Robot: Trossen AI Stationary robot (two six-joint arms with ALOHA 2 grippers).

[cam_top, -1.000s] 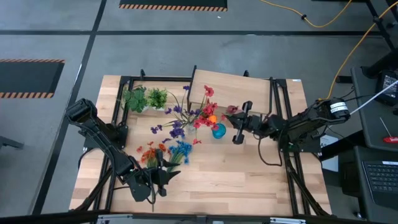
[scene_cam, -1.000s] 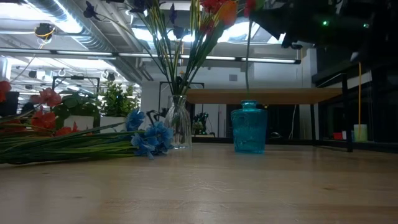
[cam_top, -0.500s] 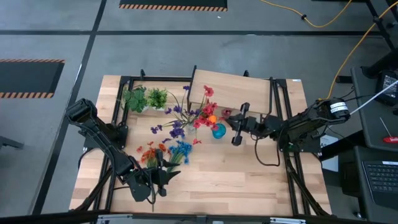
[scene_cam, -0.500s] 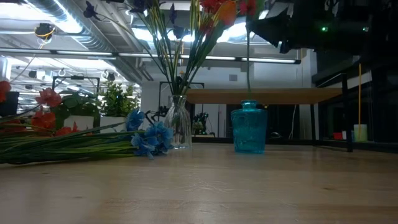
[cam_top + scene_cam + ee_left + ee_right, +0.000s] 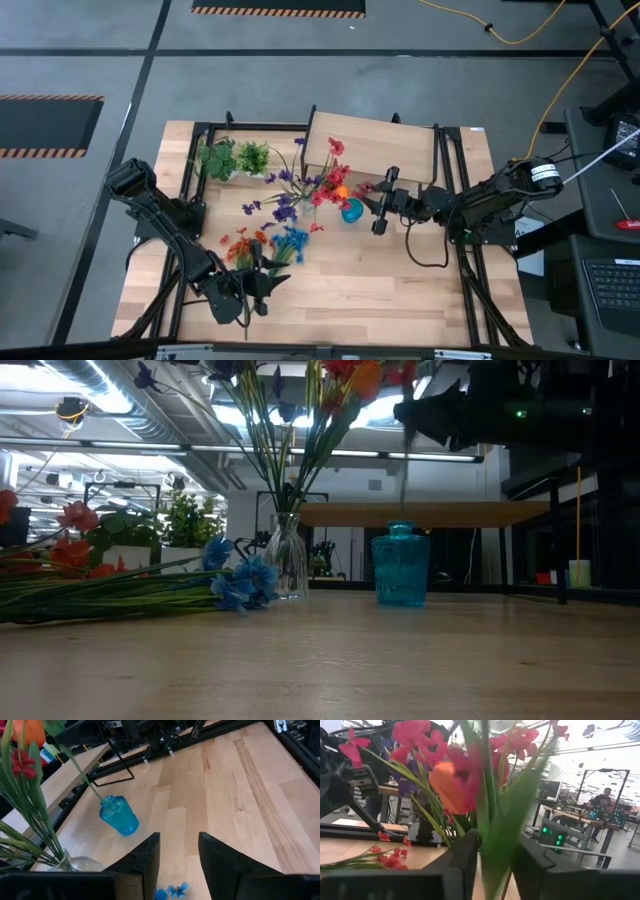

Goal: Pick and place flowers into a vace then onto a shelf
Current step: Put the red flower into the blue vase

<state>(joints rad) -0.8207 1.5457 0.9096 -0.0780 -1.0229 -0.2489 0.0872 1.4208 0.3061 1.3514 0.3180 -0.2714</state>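
Note:
A blue glass vase point(image 5: 352, 210) point(image 5: 400, 565) point(image 5: 118, 815) stands right of a clear vase point(image 5: 287, 558) that holds several flowers point(image 5: 325, 182). My right gripper point(image 5: 377, 207) point(image 5: 496, 865) hovers above the blue vase, opening around a green-stemmed flower point(image 5: 403, 470). The lower end of that stem reaches the vase's mouth point(image 5: 102, 797). More flowers point(image 5: 265, 245) point(image 5: 120, 590) lie flat on the table. My left gripper point(image 5: 256, 290) point(image 5: 177, 865) waits open near the table's near edge. The wooden shelf point(image 5: 375, 145) stands behind the vases. My right gripper has the flower's green stem point(image 5: 492, 840) between its two opening fingers, coming level from the table's right side and lying across the stem. The flower stands roughly upright, lifted clear of the table, with its lower end in the blue vase's mouth point(image 5: 401, 522).
Two green leafy tufts point(image 5: 232, 158) stand at the table's far left. Black frame rails point(image 5: 445, 170) run along both sides of the table. Bare wood point(image 5: 400, 275) lies near the vases and along the near edge.
My right gripper has moved a little down, toward the blue vase, carrying the flower with it. The stem now stands in the vase's mouth.

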